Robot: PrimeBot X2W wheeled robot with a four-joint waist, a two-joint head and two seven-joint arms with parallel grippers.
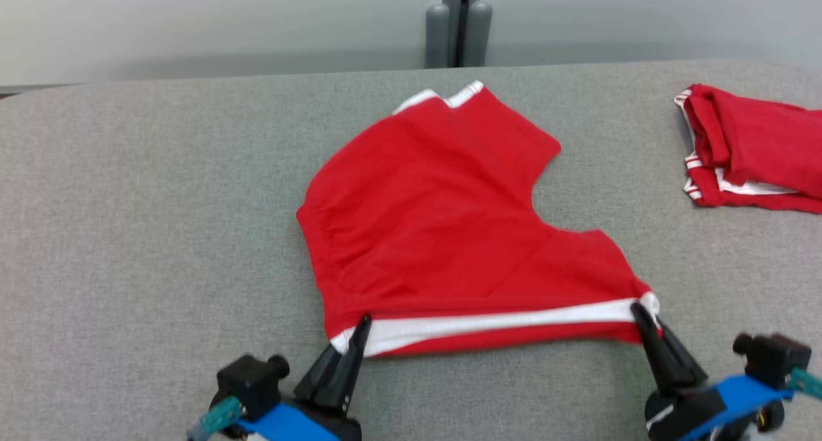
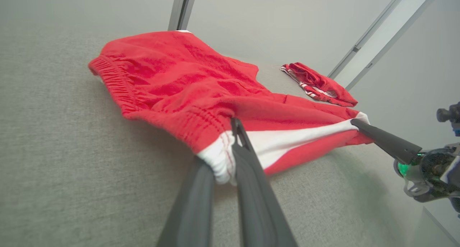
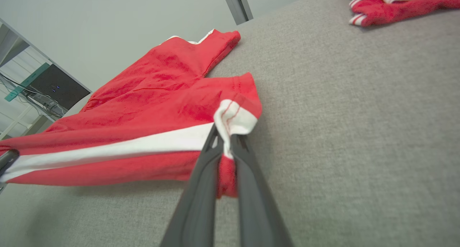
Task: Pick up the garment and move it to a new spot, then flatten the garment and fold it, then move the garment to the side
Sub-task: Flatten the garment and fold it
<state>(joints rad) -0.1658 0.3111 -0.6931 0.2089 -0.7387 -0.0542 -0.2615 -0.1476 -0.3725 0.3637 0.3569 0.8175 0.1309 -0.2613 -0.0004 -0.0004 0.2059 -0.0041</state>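
Left of the grey post [image 1: 457,30], on our near side, our left hand [image 1: 363,322] is pinching the waistband corner of the red shorts [image 1: 449,223], its fingers nearly together on the white stripe [image 1: 501,323]. The shorts are lying spread on the grey tabletop [image 1: 128,203] straight in front of the post, waistband toward its left. The near striped edge is stretching taut and lifting a little between our two hands. Right of the post, our right hand [image 1: 639,309] is clamping the hem corner of the same stripe, fingers narrow on the cloth.

We are judging this to be the flattening step, since the cloth is looking mostly smooth. The next move is calling for both hands travelling together, carrying that near edge toward the post to fold it over evenly. Far right of the post, other red clothing [image 1: 751,149] is lying folded in a flat stack on the tabletop; nothing here is acting as a container.
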